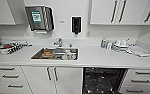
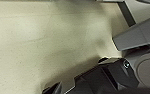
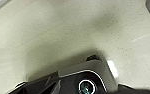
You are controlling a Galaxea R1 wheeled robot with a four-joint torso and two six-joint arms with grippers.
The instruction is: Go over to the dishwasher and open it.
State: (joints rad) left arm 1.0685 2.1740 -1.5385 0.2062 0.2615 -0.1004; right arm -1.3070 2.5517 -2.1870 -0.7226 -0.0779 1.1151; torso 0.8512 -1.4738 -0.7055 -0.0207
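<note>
Dishwasher point(image 1: 103, 80) under the desk point(image 1: 96, 58) stands open, its dark racks exposed; I cannot tell my tools' state.

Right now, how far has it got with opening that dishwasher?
It looks essentially done: the robot faces the counter and the dishwasher, right of the sink, shows its dark racked interior instead of a steel front. The door itself lies below the head view, so how far it has dropped is unclear. Both wrist views look down at pale floor.
</note>
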